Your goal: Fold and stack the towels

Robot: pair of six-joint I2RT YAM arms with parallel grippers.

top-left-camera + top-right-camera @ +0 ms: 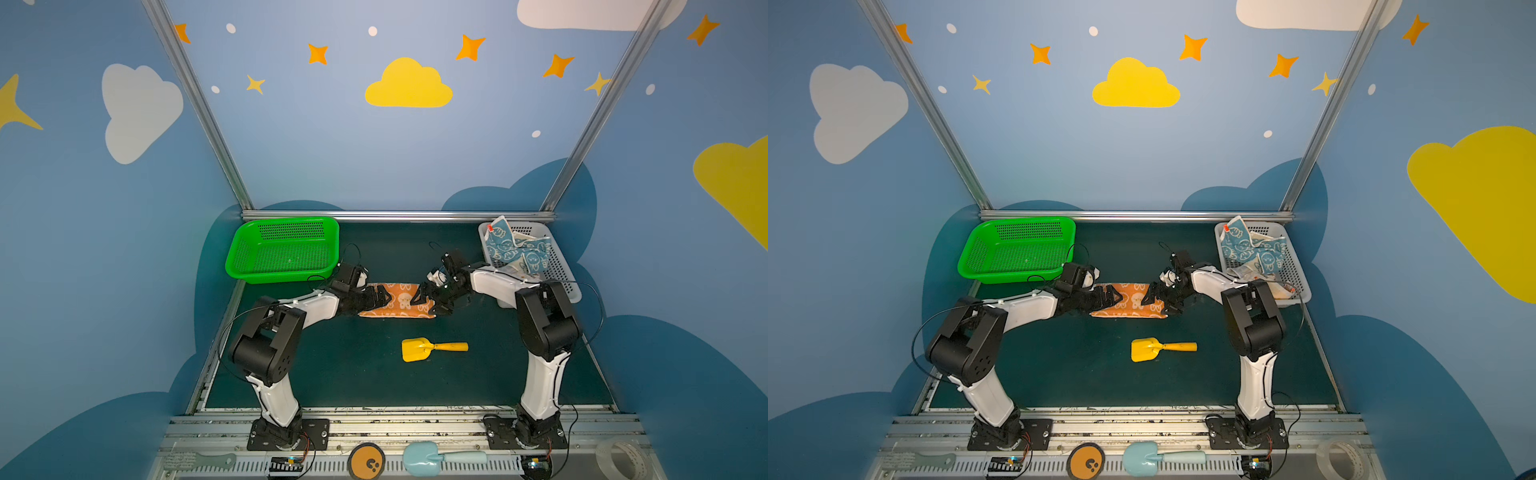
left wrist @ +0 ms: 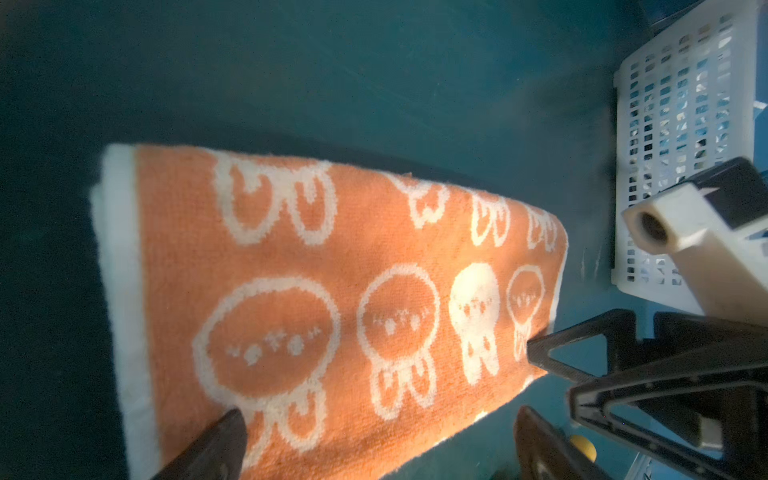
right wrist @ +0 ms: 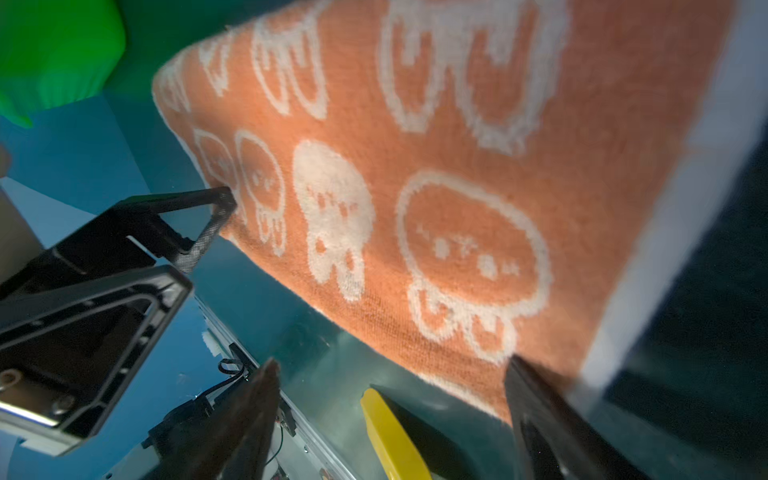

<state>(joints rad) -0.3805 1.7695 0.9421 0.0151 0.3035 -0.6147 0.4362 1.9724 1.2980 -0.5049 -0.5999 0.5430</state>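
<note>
the left gripper (image 1: 384, 296) (image 1: 1116, 296) has its jaws spread wide at the left end of the orange towel (image 1: 401, 301) (image 1: 1129, 302). the right gripper (image 1: 417, 297) (image 1: 1147, 298) is spread wide too at the towel's right end. neither is clamped on the cloth.

in the left wrist view one fingertip (image 2: 232, 419) of the left gripper (image 2: 380, 411) sits over the towel (image 2: 332, 270). the other fingertip is past the cloth's long edge, above the mat. the right gripper (image 2: 557, 370) faces it from the far end, one tip touching the towel's short edge.

the right wrist view mirrors this. the right gripper (image 3: 392, 360) straddles a corner of the towel (image 3: 457, 187), and the left gripper (image 3: 205, 239) touches the opposite end.

the towel lies flat mid-table as a long folded band, printed with white cartoon faces and edged with a white border. it lies on the dark green mat (image 1: 353, 374).

just in front of it, apart from it, lies a yellow toy shovel (image 1: 432, 348) (image 1: 1160, 348).

at the back left stands a green basket (image 1: 282, 249) (image 1: 1017, 249).

at the back right a white basket (image 1: 559, 270) (image 1: 1293, 274) holds a crumpled blue towel with cartoon faces (image 1: 509, 249) (image 1: 1246, 249). a cream cloth (image 1: 513, 270) shows beneath it, its print too hidden to read.
</note>
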